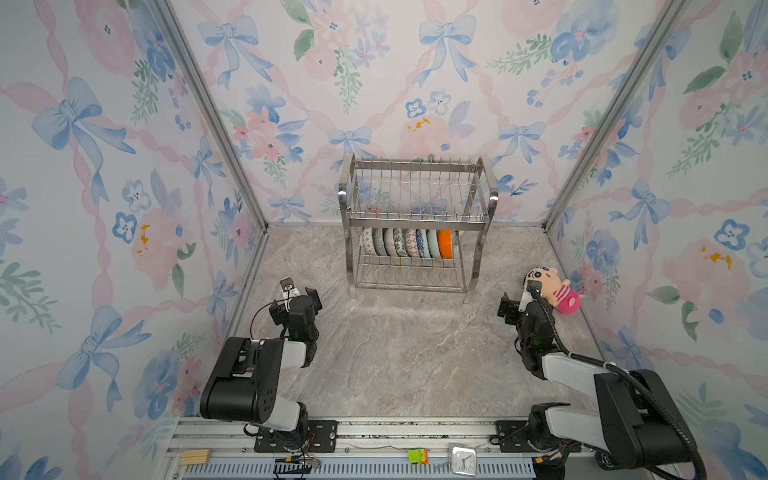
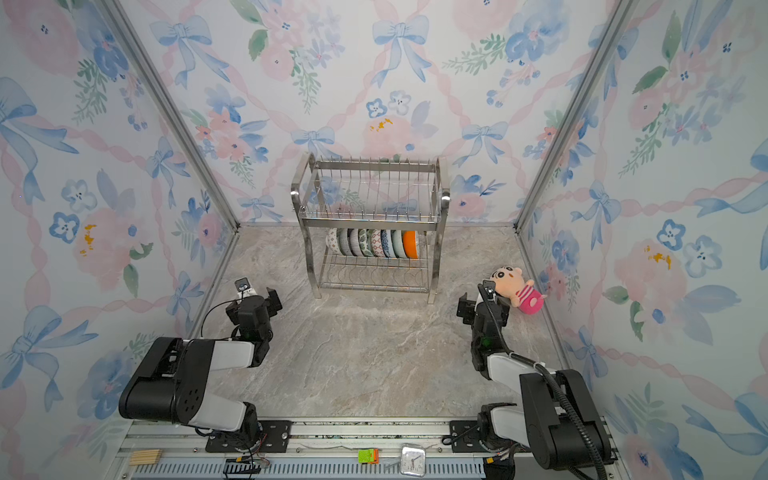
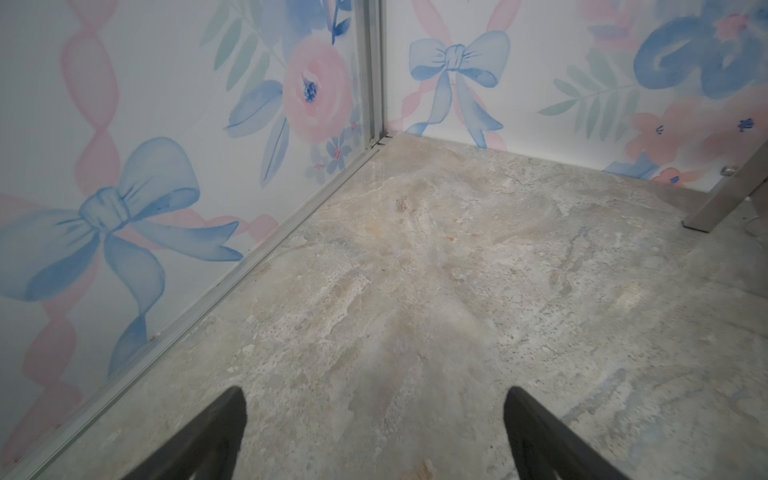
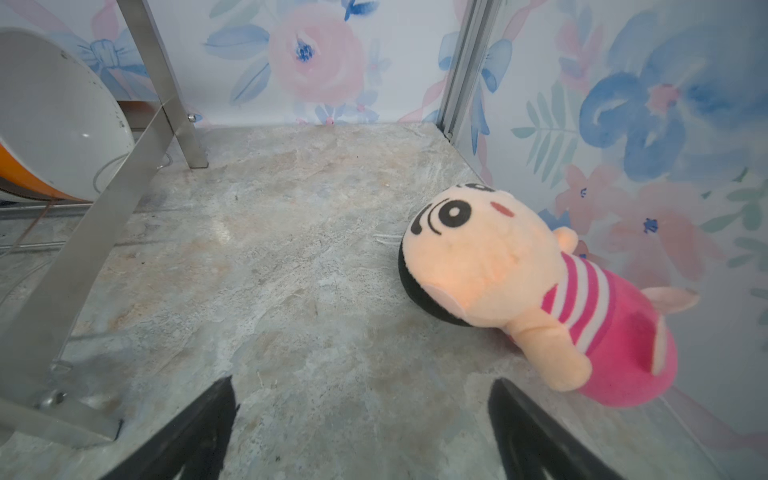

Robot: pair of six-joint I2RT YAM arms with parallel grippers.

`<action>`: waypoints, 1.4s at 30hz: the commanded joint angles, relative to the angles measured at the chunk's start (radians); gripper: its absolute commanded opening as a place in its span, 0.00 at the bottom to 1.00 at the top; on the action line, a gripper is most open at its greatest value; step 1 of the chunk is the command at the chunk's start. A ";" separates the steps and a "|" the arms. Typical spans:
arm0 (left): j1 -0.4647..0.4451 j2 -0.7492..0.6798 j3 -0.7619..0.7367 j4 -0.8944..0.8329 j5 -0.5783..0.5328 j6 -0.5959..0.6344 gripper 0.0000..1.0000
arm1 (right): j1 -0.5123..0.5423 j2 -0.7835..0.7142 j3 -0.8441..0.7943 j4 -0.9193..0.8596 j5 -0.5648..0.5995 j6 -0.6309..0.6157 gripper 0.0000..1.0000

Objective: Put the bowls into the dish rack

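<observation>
Hovering low over table [image 1: 395, 353] | left end effector [image 3: 374, 392] released, empty | right end effector [image 4: 363, 381] released, empty

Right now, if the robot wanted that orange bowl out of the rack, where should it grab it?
Probably its rim's front, from the front. The orange bowl stands on edge under the upper shelf of the rack, so above is blocked. Its white hollow faces right, leaving room for one finger inside and one on the orange back.
</observation>
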 commanded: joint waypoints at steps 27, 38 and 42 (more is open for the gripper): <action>0.023 0.066 -0.076 0.247 0.326 0.141 0.98 | -0.026 0.275 0.114 0.158 -0.053 -0.011 0.97; 0.023 0.067 -0.076 0.247 0.327 0.141 0.98 | -0.027 0.275 0.115 0.157 -0.053 -0.012 0.96; 0.023 0.066 -0.076 0.247 0.327 0.141 0.98 | -0.020 0.278 0.118 0.154 -0.055 -0.020 0.97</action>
